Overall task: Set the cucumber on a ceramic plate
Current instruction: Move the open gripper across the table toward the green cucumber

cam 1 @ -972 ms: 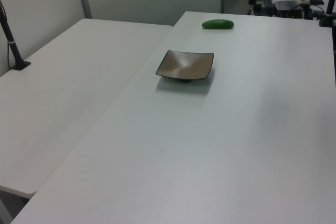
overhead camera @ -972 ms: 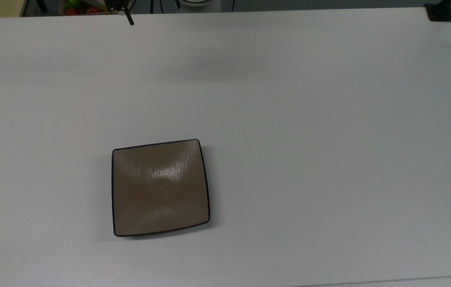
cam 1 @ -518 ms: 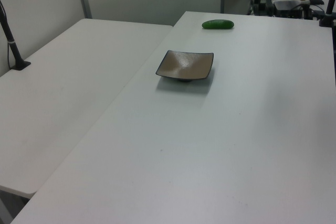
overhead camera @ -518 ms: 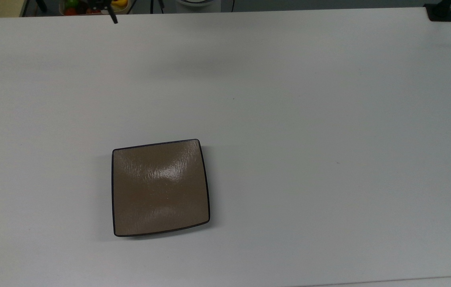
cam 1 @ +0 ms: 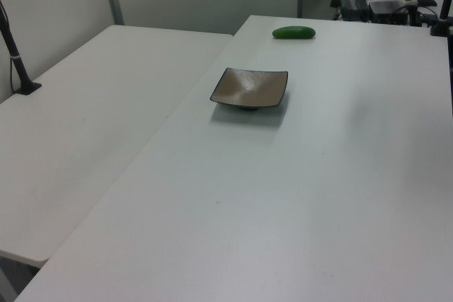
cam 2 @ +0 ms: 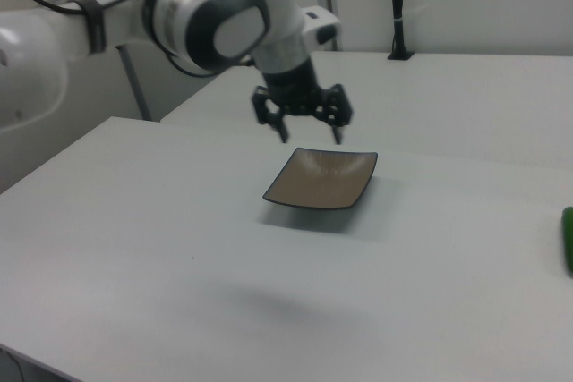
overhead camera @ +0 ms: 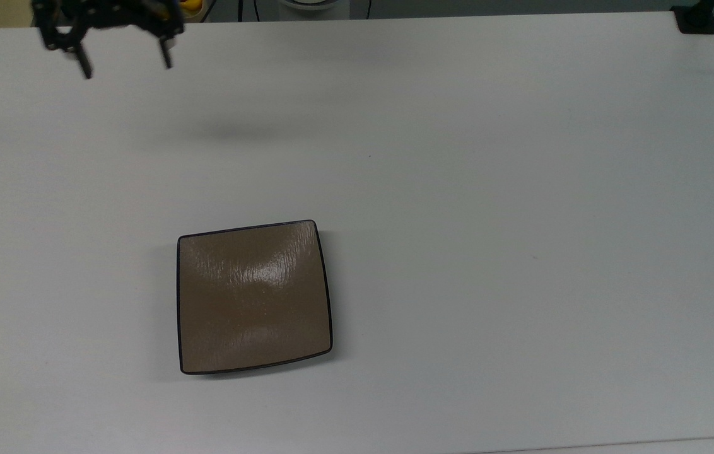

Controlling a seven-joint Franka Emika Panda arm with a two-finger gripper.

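While the gripper (cam 2: 311, 133) hangs high above the white table (overhead camera: 489, 189) with its two black fingers spread wide and nothing between them, the cucumber (cam 1: 294, 32) lies well apart from it, so the coming reach turns on closing that gap. In the left view the cucumber rests on the table beyond the ceramic plate (cam 1: 249, 88), close to the far edge, with its long axis running across the left view from side to side. In the right view just its rounded green tip (cam 2: 568, 239) shows at the right border, nearer the camera than the plate and well to the right view's right of the gripper, which sits to the upper left of the plate there. So the jaws must, by my reading, travel past the plate toward the right view's right and then drop. In the top view the gripper (overhead camera: 125, 63) hovers near the upper left corner of the table, with the plate (overhead camera: 253, 296) lower down and empty. The finger line looks roughly square to the cucumber's length, so little or no wrist turn is probably needed to close across its narrow width. Open tabletop lies all around the plate; the cucumber's closeness to the table edge is the one tight spot.
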